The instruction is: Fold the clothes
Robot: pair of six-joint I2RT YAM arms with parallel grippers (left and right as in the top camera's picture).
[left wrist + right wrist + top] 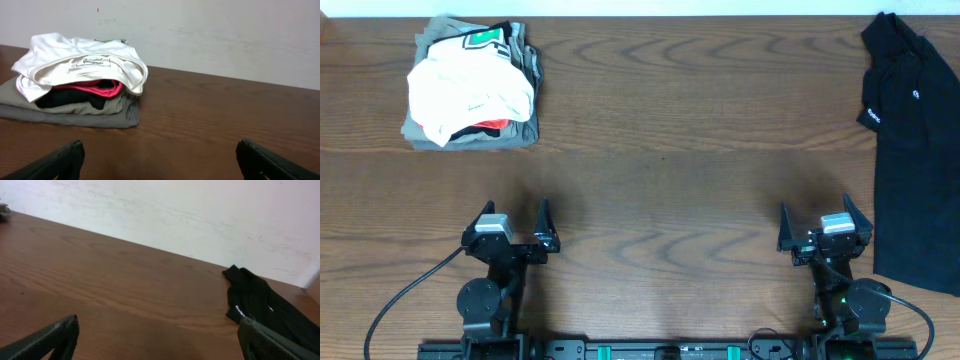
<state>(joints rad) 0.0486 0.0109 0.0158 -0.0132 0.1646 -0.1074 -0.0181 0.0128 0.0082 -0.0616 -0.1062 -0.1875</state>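
One black shirt (915,170), just beside right gripper (816,210)

Folded clothes stack (472,85) far left, black shirt (912,150) unfolded far right

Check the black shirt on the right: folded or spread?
Spread, not folded: the black shirt lies stretched out and rumpled, running past the overhead view's right edge.

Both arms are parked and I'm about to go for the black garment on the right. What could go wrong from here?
1. The black garment runs off the overhead view's right edge, so part of it is hidden. The right gripper, jaws open, might pinch bunched layers rather than a single edge.
2. The white top sits loose and lopsided on the folded stack. A wide swing by the left gripper may topple it.
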